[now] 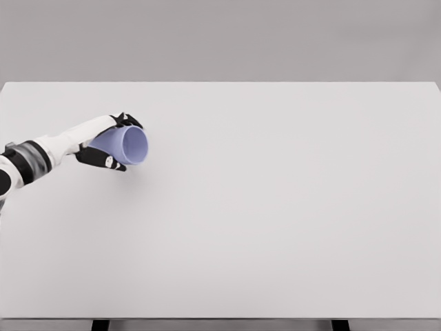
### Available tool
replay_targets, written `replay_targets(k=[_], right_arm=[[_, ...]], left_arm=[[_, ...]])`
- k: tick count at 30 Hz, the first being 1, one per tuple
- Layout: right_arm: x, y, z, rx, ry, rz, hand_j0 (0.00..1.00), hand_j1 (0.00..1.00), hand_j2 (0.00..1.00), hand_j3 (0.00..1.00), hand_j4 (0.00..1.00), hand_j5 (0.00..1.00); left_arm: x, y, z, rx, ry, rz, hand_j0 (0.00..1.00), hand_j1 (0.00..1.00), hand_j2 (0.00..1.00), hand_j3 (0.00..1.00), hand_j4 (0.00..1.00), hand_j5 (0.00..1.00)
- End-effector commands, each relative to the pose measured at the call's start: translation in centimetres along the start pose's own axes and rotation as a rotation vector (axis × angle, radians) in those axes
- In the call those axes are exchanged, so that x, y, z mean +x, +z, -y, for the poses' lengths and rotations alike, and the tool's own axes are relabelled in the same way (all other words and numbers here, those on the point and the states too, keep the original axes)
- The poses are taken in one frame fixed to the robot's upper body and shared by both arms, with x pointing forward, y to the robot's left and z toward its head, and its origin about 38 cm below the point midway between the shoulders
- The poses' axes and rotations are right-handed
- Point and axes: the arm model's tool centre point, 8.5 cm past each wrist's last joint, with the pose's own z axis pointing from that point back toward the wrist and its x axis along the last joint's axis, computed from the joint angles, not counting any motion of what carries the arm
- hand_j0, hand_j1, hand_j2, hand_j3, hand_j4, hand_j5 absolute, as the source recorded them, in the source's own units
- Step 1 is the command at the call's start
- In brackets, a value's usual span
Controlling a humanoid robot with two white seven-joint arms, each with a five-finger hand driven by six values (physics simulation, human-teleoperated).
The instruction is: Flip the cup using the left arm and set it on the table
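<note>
A pale lavender cup (128, 145) is held on its side over the left part of the white table (275, 207), its open mouth facing right and slightly toward me. My left hand (114, 141) is shut on the cup, black fingers (128, 121) wrapped over its top and the thumb (103, 159) under it. The white left forearm comes in from the left edge. The cup's base is hidden behind the hand. I cannot tell whether the cup touches the table. The right arm is out of view.
The white table spans nearly the whole view, its far edge near the top and its front edge near the bottom. Two dark table legs (100, 325) show below the front edge.
</note>
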Motion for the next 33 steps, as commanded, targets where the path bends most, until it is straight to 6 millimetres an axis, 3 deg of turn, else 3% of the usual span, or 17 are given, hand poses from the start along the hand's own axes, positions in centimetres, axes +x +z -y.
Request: replay_targets(k=[1,7,13,23,28,33], right_arm=[[0.0,0.0,0.0,0.000,0.000,0.000,1.00,1.00,1.00,1.00,1.00,1.00],[0.0,0.0,0.0,0.000,0.000,0.000,1.00,1.00,1.00,1.00,1.00,1.00],[0.0,0.0,0.0,0.000,0.001,0.000,1.00,1.00,1.00,1.00,1.00,1.00],[0.0,0.0,0.0,0.000,0.000,0.000,1.00,1.00,1.00,1.00,1.00,1.00],[0.0,0.0,0.0,0.000,0.000,0.000,1.00,1.00,1.00,1.00,1.00,1.00],[0.0,0.0,0.0,0.000,0.000,0.000,1.00,1.00,1.00,1.00,1.00,1.00]], left_arm=[[-1.5,0.9,-1.8,0.052,0.048,0.049,0.49,0.49,0.49,0.49,0.49,0.49],[-5.9,2.2,-3.2,0.131,0.136,0.146,0.49,0.49,0.49,0.49,0.49,0.49],[-8.1,2.1,-3.4,0.194,0.199,0.260,0.49,0.49,0.49,0.49,0.49,0.49],[-9.7,0.4,-0.6,0.267,0.413,0.368,0.50,0.50,0.50,0.50,0.50,0.50],[-11.7,1.0,0.1,0.343,0.507,0.409,0.50,0.50,0.50,0.50,0.50,0.50],[-12.8,0.4,1.7,0.386,0.615,0.419,0.51,0.51,0.51,0.51,0.51,0.51]])
